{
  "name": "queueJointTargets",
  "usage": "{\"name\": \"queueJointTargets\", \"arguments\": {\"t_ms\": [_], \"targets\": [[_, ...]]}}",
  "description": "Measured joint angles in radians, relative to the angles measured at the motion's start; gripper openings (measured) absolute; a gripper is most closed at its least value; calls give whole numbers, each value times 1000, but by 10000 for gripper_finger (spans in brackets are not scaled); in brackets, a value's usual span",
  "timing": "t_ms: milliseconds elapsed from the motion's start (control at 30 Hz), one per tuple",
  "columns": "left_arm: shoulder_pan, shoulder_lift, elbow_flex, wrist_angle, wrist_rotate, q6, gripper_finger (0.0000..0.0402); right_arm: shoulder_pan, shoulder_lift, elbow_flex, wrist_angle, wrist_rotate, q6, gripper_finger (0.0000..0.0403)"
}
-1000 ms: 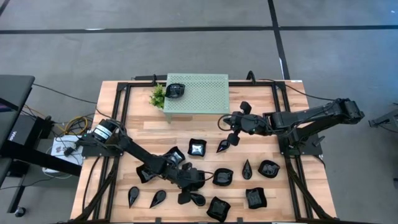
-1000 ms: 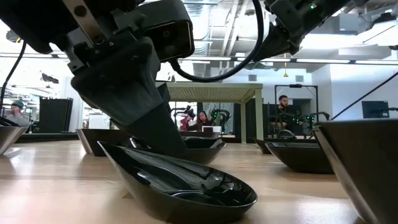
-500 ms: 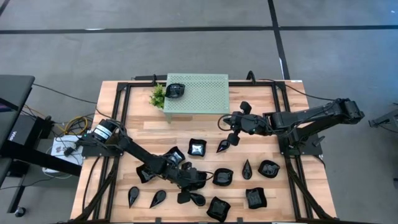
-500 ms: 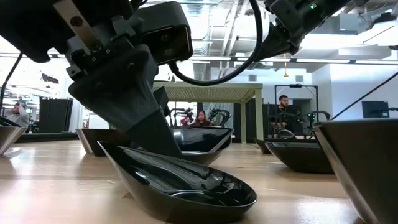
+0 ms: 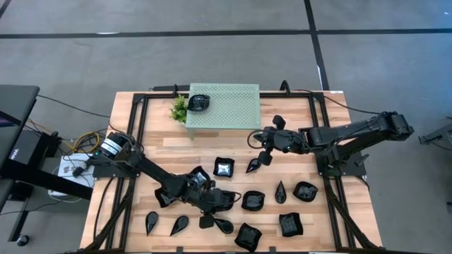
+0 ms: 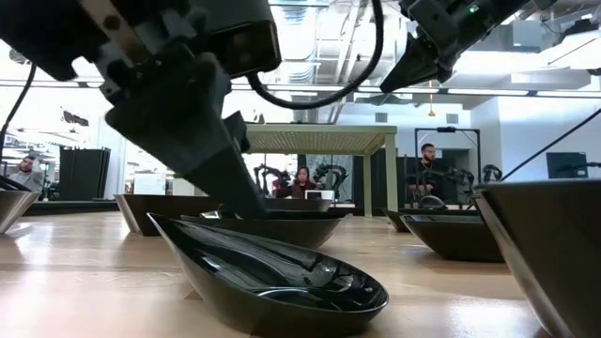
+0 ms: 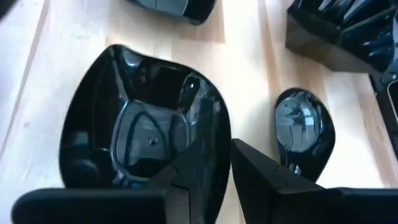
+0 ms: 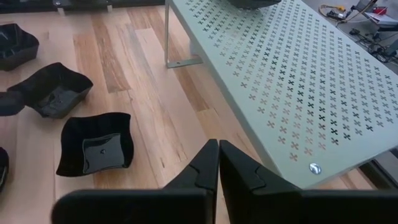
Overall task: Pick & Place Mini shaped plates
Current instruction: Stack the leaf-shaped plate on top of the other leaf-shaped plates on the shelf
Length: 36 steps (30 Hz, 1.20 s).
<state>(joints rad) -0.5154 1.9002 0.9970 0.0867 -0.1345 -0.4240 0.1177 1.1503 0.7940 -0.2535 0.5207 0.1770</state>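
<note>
Black dishes: one on green stand (image 5: 222, 106), roughly a dozen left on table (image 5: 311, 144); left gripper (image 7: 221, 163) part open at a dish rim (image 7: 214, 134), right gripper (image 8: 218, 163) closed empty.

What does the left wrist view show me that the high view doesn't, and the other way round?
Only the left wrist view: the left tool right at the rim of a roundish plate, with a teardrop plate beside it. Only the high view: the green stand carrying one plate, and the right tool waiting near it. Both: black plates on the wooden table.
</note>
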Motion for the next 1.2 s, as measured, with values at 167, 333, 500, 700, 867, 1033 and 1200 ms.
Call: {"name": "queueJointTargets", "arguments": {"t_ms": [167, 333, 500, 700, 867, 1033, 1200], "targets": [[-31, 5, 0, -1, -8, 91, 81, 0, 0, 0, 0, 0, 0, 8], [-44, 5, 0, -1, -38, 106, 81, 0, 0, 0, 0, -1, 0, 8], [-44, 5, 0, -1, -38, 109, 81, 0, 0, 0, 0, -1, 0, 8], [-43, 4, -12, -1, -41, 114, 66, 0, 0, 0, 0, -2, 0, 8], [-41, 2, -42, 3, -104, 115, 23, 0, 0, 0, 0, -2, 0, 8], [-49, 2, -23, 2, -156, 171, 9, 0, 0, 0, 0, -2, 0, 8], [-53, -45, 0, -9, -157, 214, 7, 0, 0, 0, 0, -2, 0, 8]]}}
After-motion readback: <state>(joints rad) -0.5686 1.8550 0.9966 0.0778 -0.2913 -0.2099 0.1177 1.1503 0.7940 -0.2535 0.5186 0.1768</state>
